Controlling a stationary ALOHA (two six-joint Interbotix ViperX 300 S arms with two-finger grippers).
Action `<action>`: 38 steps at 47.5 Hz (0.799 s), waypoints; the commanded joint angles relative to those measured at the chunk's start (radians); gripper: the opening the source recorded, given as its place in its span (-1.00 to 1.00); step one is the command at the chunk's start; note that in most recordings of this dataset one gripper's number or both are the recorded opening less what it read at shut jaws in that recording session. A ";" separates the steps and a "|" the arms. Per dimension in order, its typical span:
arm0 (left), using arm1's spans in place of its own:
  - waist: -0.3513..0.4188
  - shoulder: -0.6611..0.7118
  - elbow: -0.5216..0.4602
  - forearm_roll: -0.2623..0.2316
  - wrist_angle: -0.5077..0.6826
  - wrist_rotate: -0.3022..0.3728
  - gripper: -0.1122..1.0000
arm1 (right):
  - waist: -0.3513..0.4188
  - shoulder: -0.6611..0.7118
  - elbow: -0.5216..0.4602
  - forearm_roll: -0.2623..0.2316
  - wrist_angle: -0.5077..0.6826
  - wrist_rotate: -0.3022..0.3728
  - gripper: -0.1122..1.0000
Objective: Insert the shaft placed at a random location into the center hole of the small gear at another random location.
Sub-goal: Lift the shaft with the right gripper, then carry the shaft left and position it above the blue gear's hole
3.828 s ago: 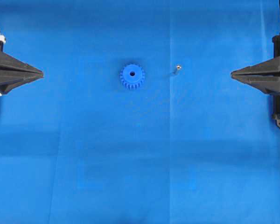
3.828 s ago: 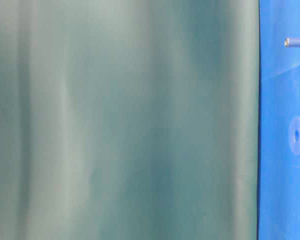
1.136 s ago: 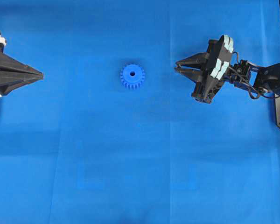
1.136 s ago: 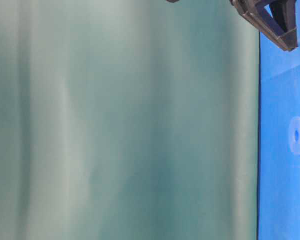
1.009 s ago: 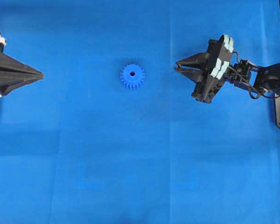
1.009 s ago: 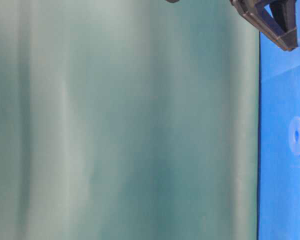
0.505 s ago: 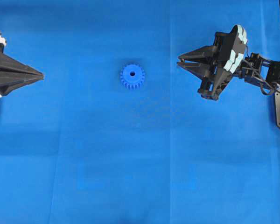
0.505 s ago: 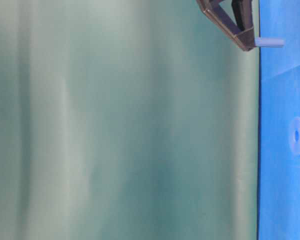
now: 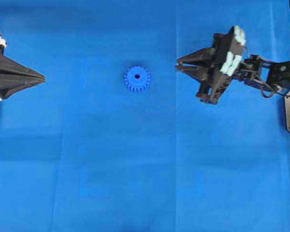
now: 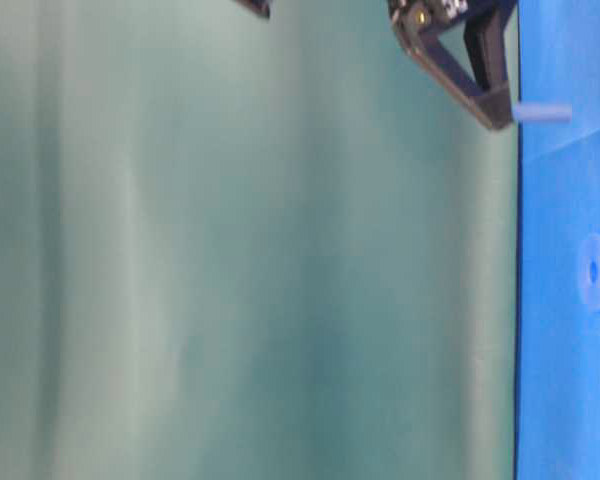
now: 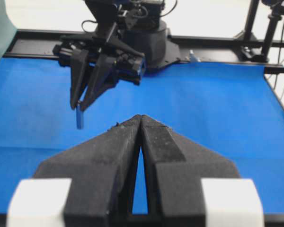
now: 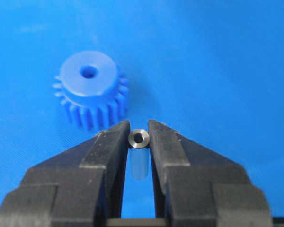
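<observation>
Presently: shaft [image 12: 139, 156], pinched upright between the right gripper [image 12: 138, 137] fingertips, clear of the mat, ready for carrying. Small gear [image 12: 90, 89], ahead of those fingertips, apart; center hole [image 12: 88, 72] facing up, unfilled. Left gripper [image 11: 140, 124], clenched empty, parked well away.

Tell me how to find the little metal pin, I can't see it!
Start at the big blue mat and find the black claw reaching in from the right side. Pinched between its two black fingertips is the shaft, held up off the mat. It is the only silvery thing there, a tiny tube, much smaller than the toothed blue gear nearby.
</observation>
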 commanded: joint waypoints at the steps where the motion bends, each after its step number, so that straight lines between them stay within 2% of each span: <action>1: 0.000 0.005 -0.009 0.002 -0.006 -0.002 -0.80 | 0.009 0.025 -0.064 -0.006 0.011 -0.002 -0.72; 24: 0.002 0.003 -0.008 0.002 -0.006 -0.002 -0.80 | 0.021 0.186 -0.339 -0.052 0.143 -0.002 -0.72; 38: 0.002 0.003 -0.009 0.002 -0.006 -0.002 -0.80 | 0.021 0.198 -0.353 -0.052 0.158 -0.008 -0.72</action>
